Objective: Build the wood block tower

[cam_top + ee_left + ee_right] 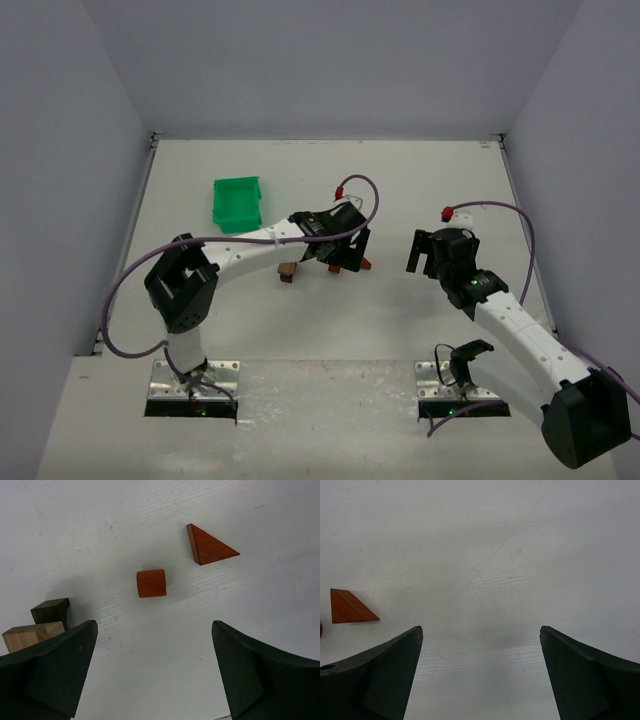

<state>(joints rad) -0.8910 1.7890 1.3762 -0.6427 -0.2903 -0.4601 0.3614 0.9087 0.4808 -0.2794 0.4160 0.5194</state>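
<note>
My left gripper (154, 630) is open wide, with nothing between its fingers. Just ahead of the gap a red cube (151, 583) lies on the table (150, 510). Further ahead and to the right lies the red wedge (210, 547). Outside my left finger, a dark block (50, 611) and a tan block (32, 634) sit close together. My right gripper (481, 632) is also open and empty. The wedge lies to the left of its left finger, apart from it.

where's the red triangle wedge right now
In the left wrist view the wedge lies flat, up and right of the reddish cube, not touching it.
</note>
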